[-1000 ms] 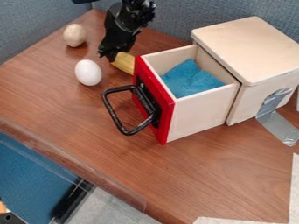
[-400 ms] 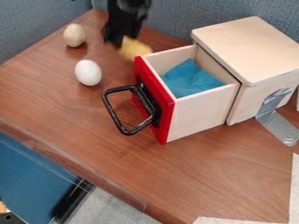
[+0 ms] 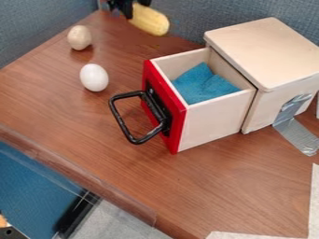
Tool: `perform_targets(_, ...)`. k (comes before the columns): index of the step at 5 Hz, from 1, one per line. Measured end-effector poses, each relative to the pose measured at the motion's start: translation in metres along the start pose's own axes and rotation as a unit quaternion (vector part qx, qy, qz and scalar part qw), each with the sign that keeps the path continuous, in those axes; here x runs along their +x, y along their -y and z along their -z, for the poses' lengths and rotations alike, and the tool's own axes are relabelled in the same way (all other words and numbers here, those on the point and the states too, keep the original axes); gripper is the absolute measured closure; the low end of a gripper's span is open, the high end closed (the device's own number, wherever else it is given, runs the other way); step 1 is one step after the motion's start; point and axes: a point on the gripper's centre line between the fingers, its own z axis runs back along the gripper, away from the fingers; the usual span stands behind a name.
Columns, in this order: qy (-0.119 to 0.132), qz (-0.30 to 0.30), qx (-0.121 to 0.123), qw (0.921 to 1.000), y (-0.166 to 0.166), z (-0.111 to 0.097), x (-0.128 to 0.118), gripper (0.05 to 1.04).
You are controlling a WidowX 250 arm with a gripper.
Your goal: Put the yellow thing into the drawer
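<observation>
At the top edge of the camera view is the black gripper (image 3: 129,8), shut on one end of the yellow thing (image 3: 150,20), a long corn-like piece. It is held in the air above the back of the table, with its free end toward the lower right. Below and to the right of it, the drawer (image 3: 215,122) is pulled out of its wooden box, with a red front and a black handle. A blue cloth lies inside the drawer. Part of the gripper is cut off by the view's top edge.
Left of the drawer, a white egg (image 3: 94,77) and a beige egg (image 3: 79,38) lie on the brown table (image 3: 81,121). The wooden box (image 3: 268,51) stands at the right, with grey tape (image 3: 296,132) at its side. Blue partition walls (image 3: 37,23) run behind.
The gripper has risen toward the top edge with the yellow thing, which earlier was low behind the drawer's red front. The drawer and both eggs have stayed put.
</observation>
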Motion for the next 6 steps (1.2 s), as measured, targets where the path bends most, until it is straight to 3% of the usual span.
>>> perform_targets(1, -0.023, 0.087, -0.06, 0.9941, 0.01, -0.022, -0.017, 0.57)
perform_targets(2, -0.044, 0.183, -0.114, 0.9755, 0.02, -0.043, -0.056, 0.57)
perform_targets(3, -0.044, 0.253, -0.155, 0.9539, 0.028, -0.066, -0.093, 0.57)
perform_targets(4, -0.057, 0.281, -0.176, 0.9417, 0.026, -0.079, -0.115, 0.571)
perform_targets(5, -0.057, 0.302, -0.178, 0.9349, 0.019, -0.081, -0.126, 0.493)
perform_targets(6, -0.051, 0.299, -0.165, 0.9386, 0.013, -0.077, -0.124, 0.19)
